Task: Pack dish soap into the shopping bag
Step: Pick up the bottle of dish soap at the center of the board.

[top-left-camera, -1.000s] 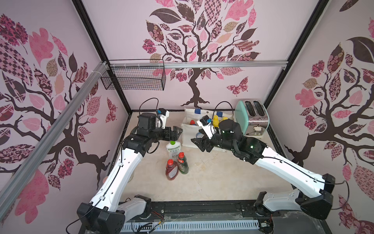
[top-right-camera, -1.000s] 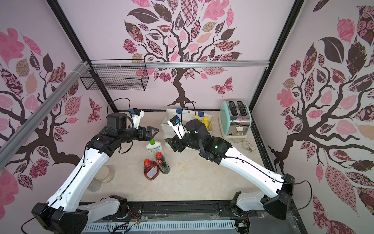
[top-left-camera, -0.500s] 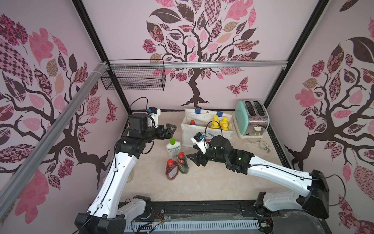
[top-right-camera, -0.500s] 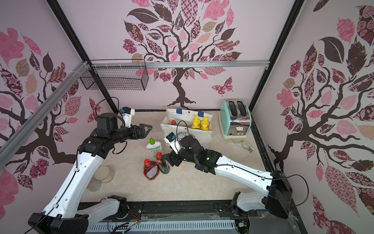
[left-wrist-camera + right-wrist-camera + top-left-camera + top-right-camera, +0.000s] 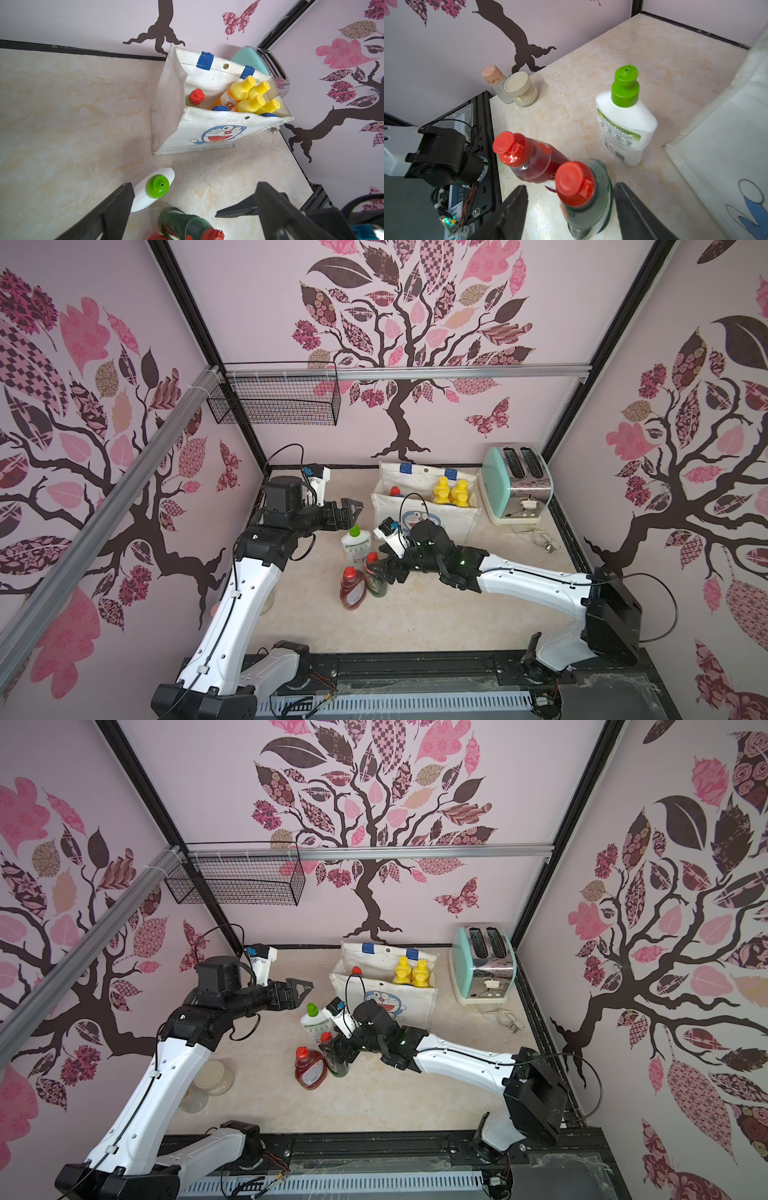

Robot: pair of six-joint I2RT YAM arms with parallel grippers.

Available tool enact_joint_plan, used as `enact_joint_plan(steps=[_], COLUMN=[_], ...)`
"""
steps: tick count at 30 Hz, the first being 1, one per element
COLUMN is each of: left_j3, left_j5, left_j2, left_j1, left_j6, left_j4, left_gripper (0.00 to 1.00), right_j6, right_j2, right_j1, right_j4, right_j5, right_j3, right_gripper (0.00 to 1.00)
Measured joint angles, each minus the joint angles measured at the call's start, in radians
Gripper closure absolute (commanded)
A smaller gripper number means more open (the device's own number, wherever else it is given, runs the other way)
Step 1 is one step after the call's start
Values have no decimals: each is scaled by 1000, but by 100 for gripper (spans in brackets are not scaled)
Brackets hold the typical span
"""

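Observation:
The white shopping bag (image 5: 455, 519) (image 5: 415, 1006) (image 5: 172, 116) stands open at the back. It holds several yellow-and-orange dish soap bottles with yellow caps (image 5: 451, 491) (image 5: 252, 97) and a red-capped one (image 5: 395, 490) (image 5: 196, 97). In front stand a white bottle with a green cap (image 5: 356, 545) (image 5: 626, 124), a red bottle (image 5: 352, 590) (image 5: 529, 158) and a dark green bottle (image 5: 377, 580) (image 5: 588, 207). My right gripper (image 5: 380, 572) (image 5: 570, 186) is open, one finger on each side of the dark green bottle, with gaps. My left gripper (image 5: 351, 508) (image 5: 193, 185) hangs open above the white bottle.
A mint-green toaster (image 5: 515, 485) stands right of the bag, its cord and plug (image 5: 544, 537) on the table. Two small jars (image 5: 214, 1077) (image 5: 520, 89) sit by the left wall. A wire basket (image 5: 274, 400) hangs on the back rail.
My right arm has come away from the bag and down to the front, and its open fingers now straddle the dark green bottle. The left arm has drawn back slightly.

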State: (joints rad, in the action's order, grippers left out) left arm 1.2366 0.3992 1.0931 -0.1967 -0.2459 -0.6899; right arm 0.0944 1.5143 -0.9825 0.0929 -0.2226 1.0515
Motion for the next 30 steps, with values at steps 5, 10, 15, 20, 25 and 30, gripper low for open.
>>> enact_joint_plan(steps=[5, 10, 15, 20, 25, 30], left_j3=[-3, -3, -3, -5, -10, -10], left_j5=[6, 15, 25, 29, 29, 29], left_j2=[0, 2, 6, 6, 6, 6], left_j1=[0, 0, 0, 0, 0, 0], left_j6=[11, 14, 18, 23, 34, 37], left_j4=[0, 0, 0, 0, 0, 0], left_gripper=[3, 3, 3, 3, 3, 3], right_j6=[0, 0, 3, 4, 8, 11], right_j2=[39, 62, 91, 100, 100, 101], right_j1=[-3, -3, -3, -3, -3, -3], right_j4=[2, 5, 0, 2, 9, 17], right_j5=[-2, -2, -1, 4, 7, 11], right_j3=[39, 51, 56, 56, 56, 56], right_gripper=[30, 32, 33, 39, 44, 49])
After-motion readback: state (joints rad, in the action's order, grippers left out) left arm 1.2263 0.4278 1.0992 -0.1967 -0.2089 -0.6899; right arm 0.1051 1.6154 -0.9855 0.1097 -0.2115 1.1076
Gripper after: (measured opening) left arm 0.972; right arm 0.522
